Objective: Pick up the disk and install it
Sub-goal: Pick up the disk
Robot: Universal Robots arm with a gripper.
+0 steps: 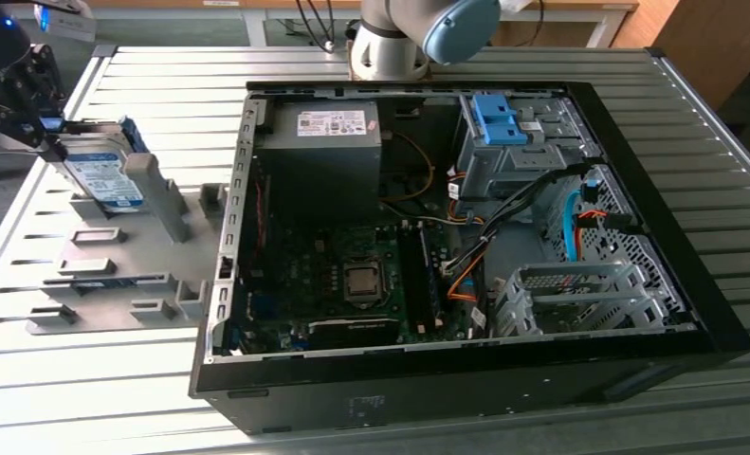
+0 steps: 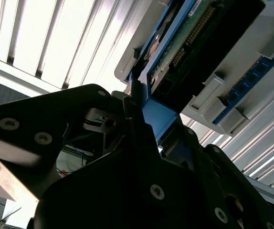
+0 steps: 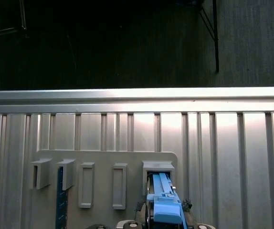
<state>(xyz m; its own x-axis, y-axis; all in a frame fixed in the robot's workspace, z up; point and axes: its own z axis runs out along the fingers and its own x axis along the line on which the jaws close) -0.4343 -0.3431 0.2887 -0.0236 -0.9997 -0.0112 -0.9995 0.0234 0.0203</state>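
I see a silver tabletop (image 1: 159, 398) made of long ribbed metal slats, spanning the exterior view. Two things lie directly on it. A large black computer case (image 1: 476, 393) lies on its side with its open face up, filling the middle and the exterior view's right. Just beside it, on the exterior view's left, a grey holder plate (image 1: 109, 289) with raised slot blocks lies flat on the slats. In the first wrist view, that plate sits near the tabletop's raised edge rail.
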